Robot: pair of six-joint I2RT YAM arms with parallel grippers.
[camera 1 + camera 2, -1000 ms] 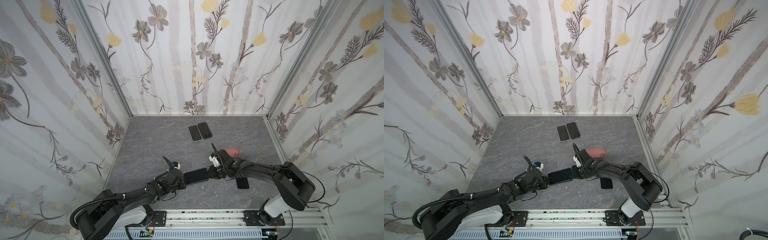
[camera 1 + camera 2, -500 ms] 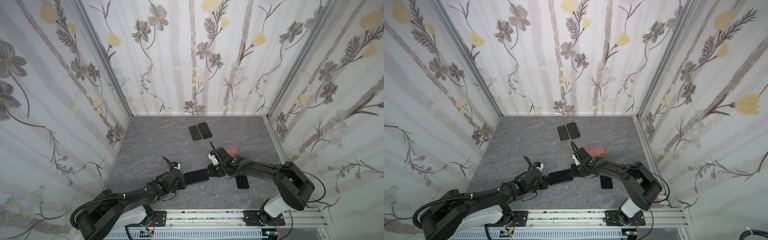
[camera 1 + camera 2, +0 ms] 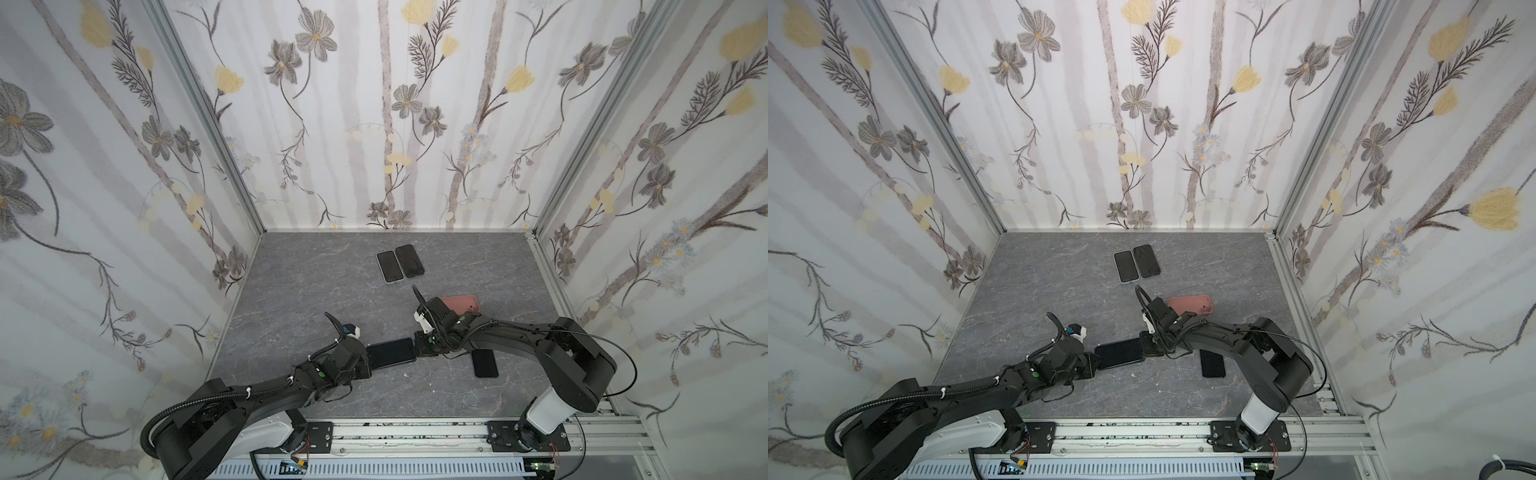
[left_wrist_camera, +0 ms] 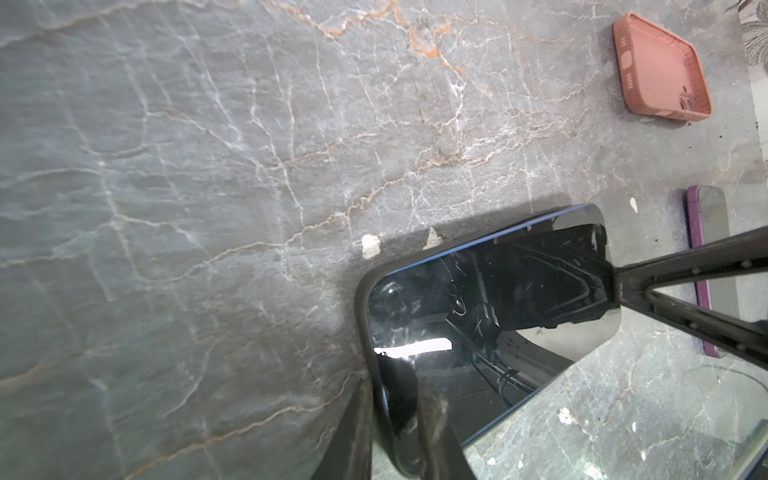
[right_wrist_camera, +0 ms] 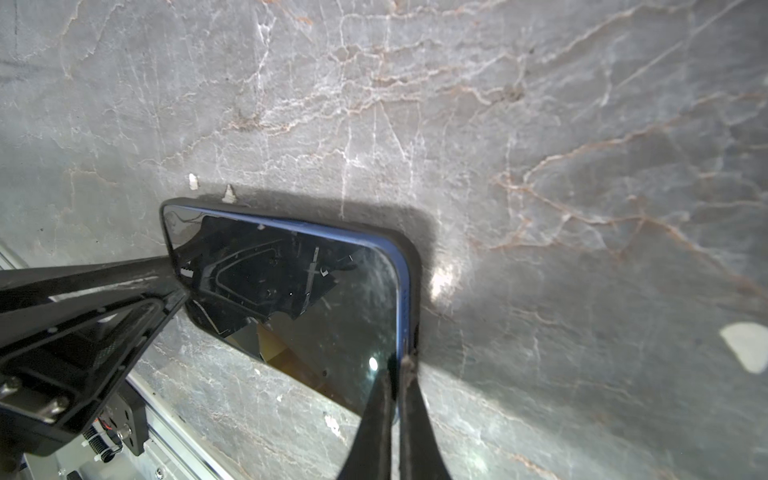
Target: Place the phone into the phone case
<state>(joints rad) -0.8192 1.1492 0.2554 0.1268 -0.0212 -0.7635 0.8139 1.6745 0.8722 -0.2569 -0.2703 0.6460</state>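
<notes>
Both arms keep their earlier stations: the blue-edged glass phone (image 3: pixel 390 353), within a black rubber case (image 5: pixel 417 266) on the robot side of the salmon-pink silicone case (image 3: pixel 461 303), spans lengthwise from the left gripper (image 3: pixel 368 360), grasp indeterminate, to the clenched right gripper (image 3: pixel 419 349).

Left floor (image 3: pixel 299 291) open; pink case (image 3: pixel 461 304) and dark phone (image 3: pixel 485 363) block the right.

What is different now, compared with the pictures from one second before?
Little. The right tool edged slightly toward the left arm over the end of the phone, uncovering more of the pink case. The left tool still grips the other end; the phone has not moved.
</notes>
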